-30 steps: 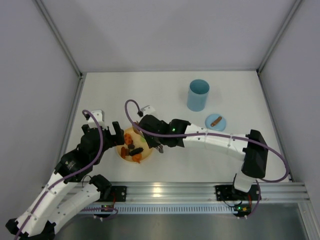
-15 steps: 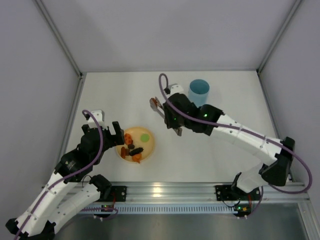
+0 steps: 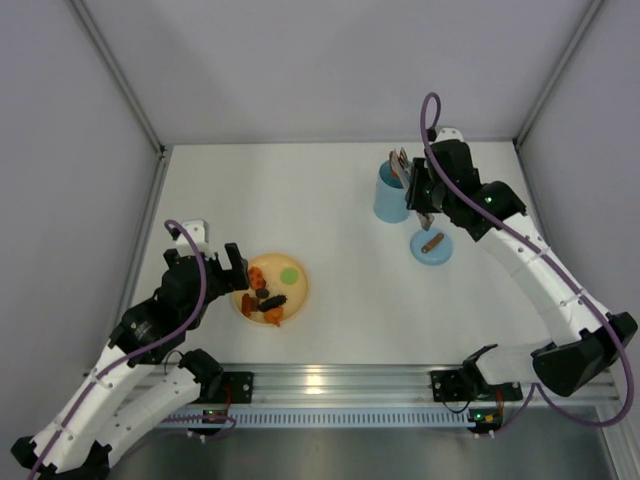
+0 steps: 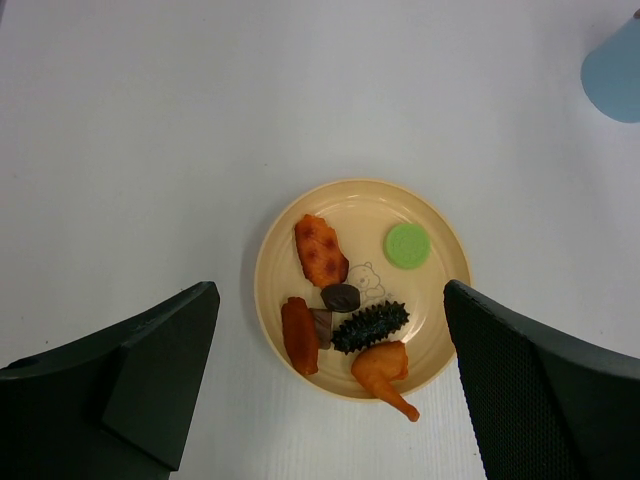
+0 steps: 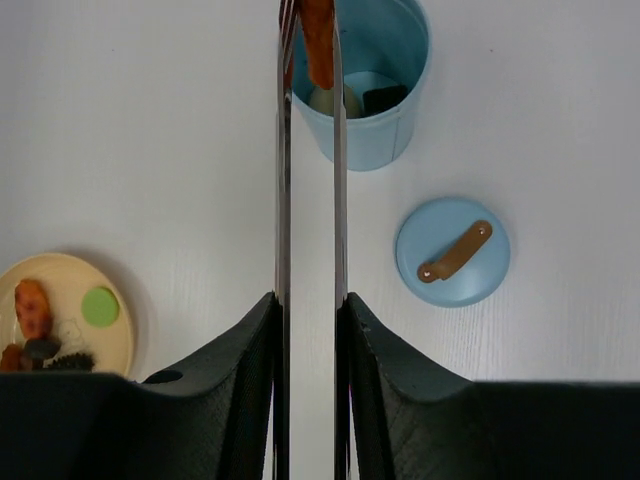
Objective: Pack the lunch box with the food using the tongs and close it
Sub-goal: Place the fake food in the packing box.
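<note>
right gripper (image 5: 310, 300): clamped narrow on the tongs (image 5: 283, 150) | tongs: tips pinch an orange food piece (image 5: 318, 40) over the lunch box (image 5: 370, 140) rim | lid (image 5: 452, 252): off, just beside the lunch box | left gripper (image 4: 335, 375): spread wide, holding nothing, above plate (image 4: 360, 210), well apart from the lunch box

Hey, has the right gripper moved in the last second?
Yes. The right gripper, shut on the tongs, swung from above the plate rightward and farther back, and is now at the lunch box.
</note>
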